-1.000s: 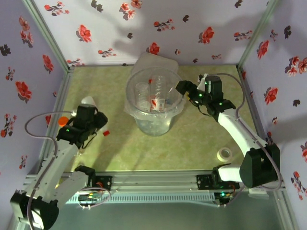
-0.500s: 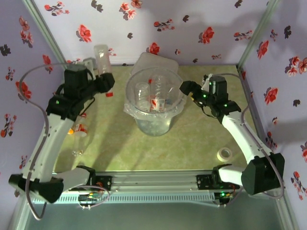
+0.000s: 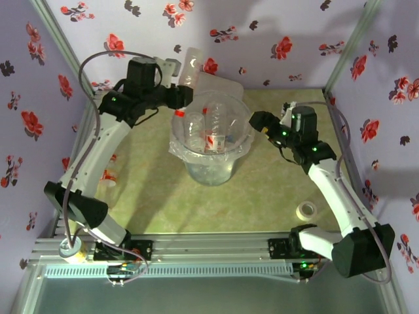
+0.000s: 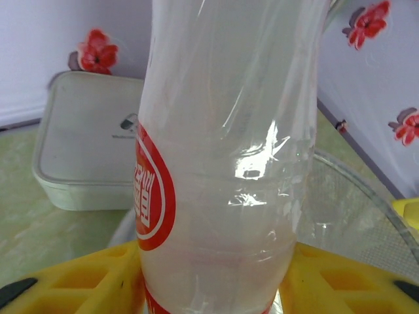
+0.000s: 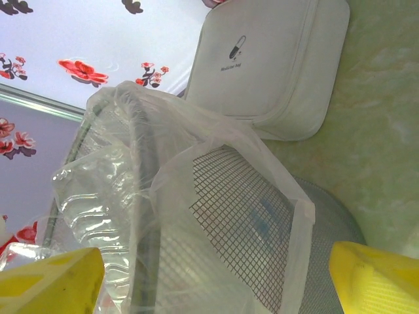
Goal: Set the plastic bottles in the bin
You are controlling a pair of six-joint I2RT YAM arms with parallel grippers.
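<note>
My left gripper is shut on a clear plastic bottle with a red-and-white label, held above the far-left rim of the bin. In the left wrist view the bottle stands upright between my yellow fingers, with the bin's rim just behind it. Several bottles lie inside the bin. Another bottle lies on the table at the left, partly hidden by my left arm. My right gripper is open beside the bin's right rim, holding nothing. In its wrist view the bagged bin lies between its fingertips.
A white lidded box sits right behind the bin, also seen as the box and the box. A white tape roll lies at the near right. Floral walls close in the table on three sides.
My left arm has lifted the bottle from the table's left side and swung it up and right to the bin's rim. My right gripper has drawn slightly away from the bin.
</note>
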